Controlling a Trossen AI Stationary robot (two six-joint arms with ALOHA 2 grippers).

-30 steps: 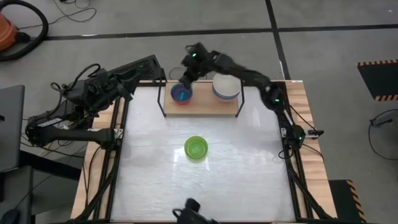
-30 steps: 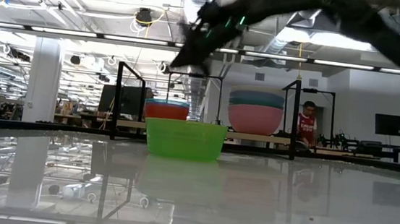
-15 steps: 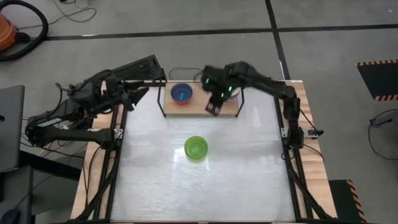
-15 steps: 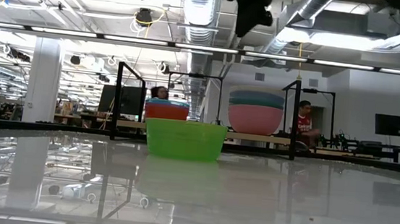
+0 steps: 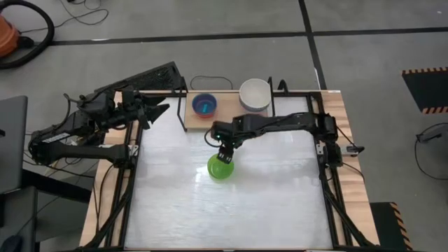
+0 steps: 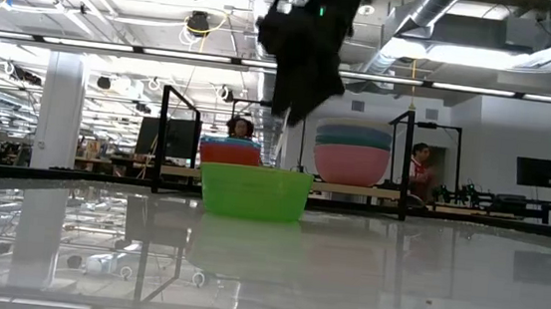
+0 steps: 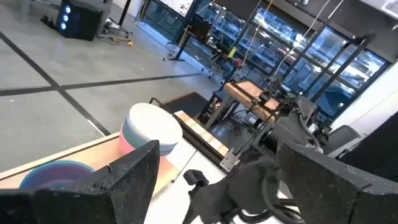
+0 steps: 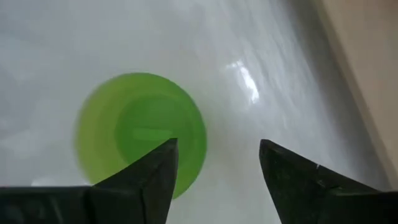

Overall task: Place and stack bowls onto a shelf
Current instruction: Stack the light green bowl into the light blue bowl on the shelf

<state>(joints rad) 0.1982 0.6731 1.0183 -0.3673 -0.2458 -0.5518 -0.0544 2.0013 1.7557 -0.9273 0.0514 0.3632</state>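
Observation:
A lime green bowl (image 5: 220, 169) stands upright on the white tabletop (image 5: 280, 203), also in the low view (image 6: 254, 193) and the right wrist view (image 8: 140, 140). My right gripper (image 5: 225, 152) hangs open above its far rim, clear of it (image 6: 287, 111). On the shelf (image 5: 227, 120) stand a small stack (image 5: 204, 105), teal on red-orange (image 6: 230, 152), and a large stack (image 5: 255, 95) topped by a cream-white bowl, pink at the bottom (image 6: 352, 161). My left gripper (image 5: 158, 110) waits open beside the shelf's left end.
The shelf's black wire end loops (image 6: 162, 135) rise at both ends of the plank. A dark keyboard (image 5: 150, 75) lies beyond the table's far left corner. People move in the room behind the table (image 6: 422, 167). White tabletop spreads around the lime green bowl.
My right gripper has left the small stack on the shelf, swung over the plank toward the table's near edge, and come down above the lime green bowl. The teal bowl stays on the small stack. My left gripper has edged a little toward the shelf.

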